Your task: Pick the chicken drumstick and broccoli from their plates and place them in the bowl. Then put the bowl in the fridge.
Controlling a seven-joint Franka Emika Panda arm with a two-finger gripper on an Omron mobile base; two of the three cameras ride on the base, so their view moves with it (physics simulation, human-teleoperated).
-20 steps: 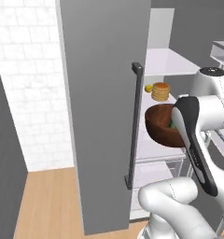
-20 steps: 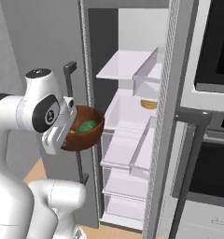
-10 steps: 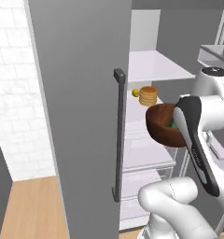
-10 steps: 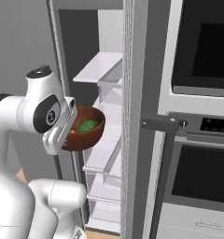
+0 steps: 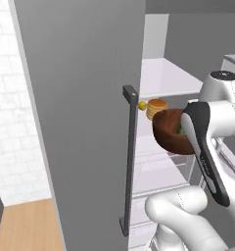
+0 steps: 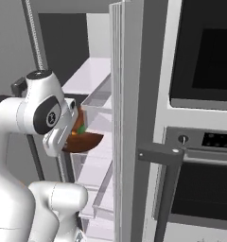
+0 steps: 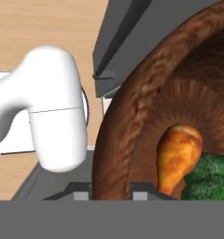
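Hand view: chicken drumstick (image 7: 178, 156) and broccoli (image 7: 209, 176) lay inside bowl (image 7: 146, 116).
Pincer (image 7: 111, 192): clamped on bowl's rim.
Done: loading.
Left: shelving bowl in open fridge (image 5: 85, 98).

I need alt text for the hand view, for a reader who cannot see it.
A dark wooden bowl is gripped at its rim by the gripper. Inside lie a chicken drumstick and broccoli, side by side.
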